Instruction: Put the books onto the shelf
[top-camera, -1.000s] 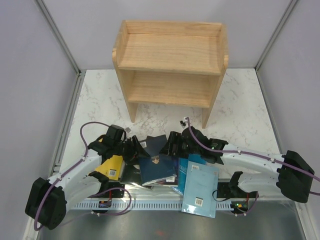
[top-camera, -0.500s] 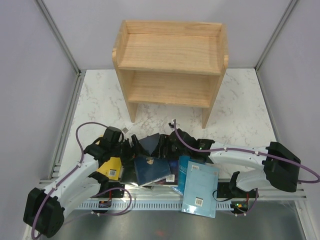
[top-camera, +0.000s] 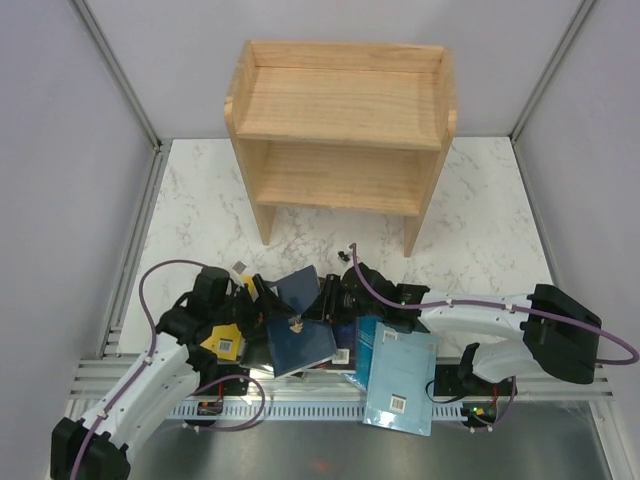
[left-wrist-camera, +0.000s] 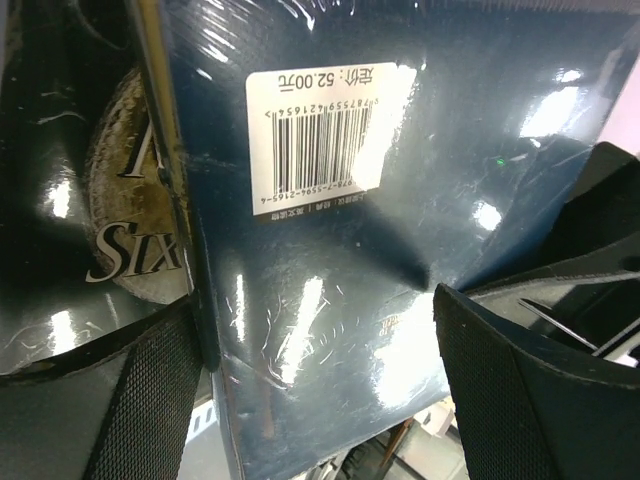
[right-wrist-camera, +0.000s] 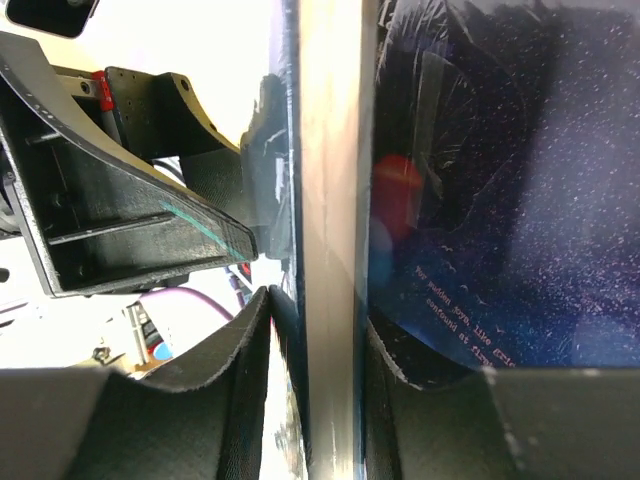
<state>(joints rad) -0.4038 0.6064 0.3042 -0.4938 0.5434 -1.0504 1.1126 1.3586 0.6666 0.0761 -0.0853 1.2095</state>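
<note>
A navy book (top-camera: 300, 345) stands tilted above the pile at the table's near edge. My right gripper (top-camera: 329, 300) is shut on its edge. In the right wrist view both pads press the pale page edge (right-wrist-camera: 330, 200), gripper (right-wrist-camera: 315, 330). My left gripper (top-camera: 258, 300) is open to the left of it. The left wrist view has the navy back cover (left-wrist-camera: 400, 230) with its barcode sticker between the wide-apart fingers, gripper (left-wrist-camera: 320, 370), and a black book with a gold title (left-wrist-camera: 90, 220) beside it. The wooden shelf (top-camera: 340, 105) stands at the back with no book on either tier.
A light blue book (top-camera: 400, 375) lies at the near right on a teal one (top-camera: 363, 345). A yellow book (top-camera: 225, 340) lies under my left arm. A metal rail (top-camera: 300, 410) runs along the near edge. Grey walls close in both sides.
My right gripper has closed on the navy book's edge, and the book has tipped up off the pile. My left gripper has opened and hardly moved.
</note>
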